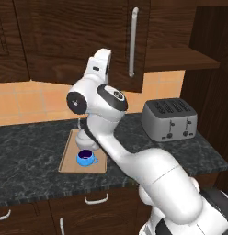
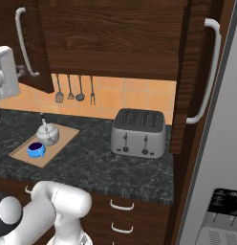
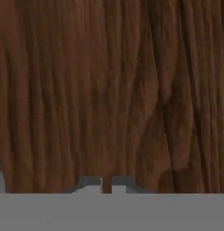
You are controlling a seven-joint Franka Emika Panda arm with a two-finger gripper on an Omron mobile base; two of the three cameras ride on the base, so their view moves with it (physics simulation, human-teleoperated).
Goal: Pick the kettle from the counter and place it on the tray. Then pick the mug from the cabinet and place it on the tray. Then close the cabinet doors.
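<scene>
The light-wood tray (image 1: 68,158) (image 2: 63,136) lies on the dark marbled counter (image 1: 28,147) (image 2: 101,165). On it stand the blue mug (image 1: 86,157) (image 2: 36,150) and, just behind it, the silvery kettle (image 2: 48,135), mostly hidden by my arm in the left base view. My hand (image 1: 100,63) is raised against the left cabinet door (image 1: 65,41), which hangs partly swung out with its bar handle (image 1: 132,41) (image 2: 24,43). The hand view has dark wood grain close up, and my gripper (image 3: 107,186) is shut on nothing. The right cabinet door (image 2: 189,72) stands wide open.
A boxy silver toaster (image 1: 170,119) (image 2: 138,132) sits on the counter right of the tray. Utensils (image 2: 75,88) hang on the tiled wall. The open cabinet's shelf (image 1: 180,57) juts at upper right. Drawers with white handles (image 1: 96,199) run below the counter; a grey fridge (image 2: 220,191) stands far right.
</scene>
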